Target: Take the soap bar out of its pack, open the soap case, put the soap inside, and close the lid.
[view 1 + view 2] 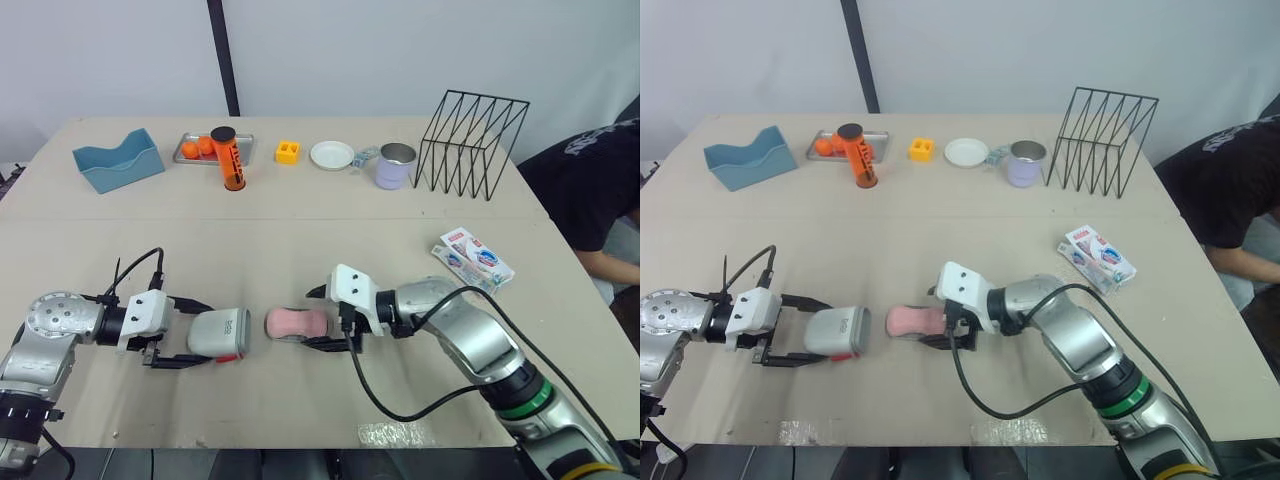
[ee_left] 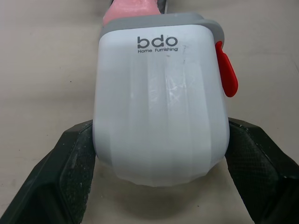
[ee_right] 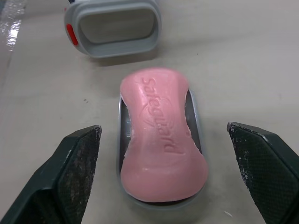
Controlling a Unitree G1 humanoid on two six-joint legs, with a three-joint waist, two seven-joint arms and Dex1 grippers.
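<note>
Side by side at the near edge of the table [image 1: 300,230], the robot's two arms work on either end of a soap case. The left gripper [image 1: 203,333] is clamped on the white case cover [image 2: 159,102], one black finger pressed to each of its sides. The cover lies on its side, its red latch [image 2: 227,70] on one flank and its grey-rimmed open mouth turned toward the soap. The pink soap bar [image 3: 161,135] rests face up on the grey case tray [image 3: 196,122], just beside the cover's mouth but apart from it. The right gripper [image 1: 322,320] stands with its fingers spread wide, one on each side of the soap and tray, touching neither. The soap pack [image 1: 473,257] lies flat on the right side of the table, well apart from the case. A black wire rack [image 1: 470,145], a mug [image 1: 396,165], an orange bottle [image 1: 229,158] and a blue bin [image 1: 118,160] line the far edge.
</note>
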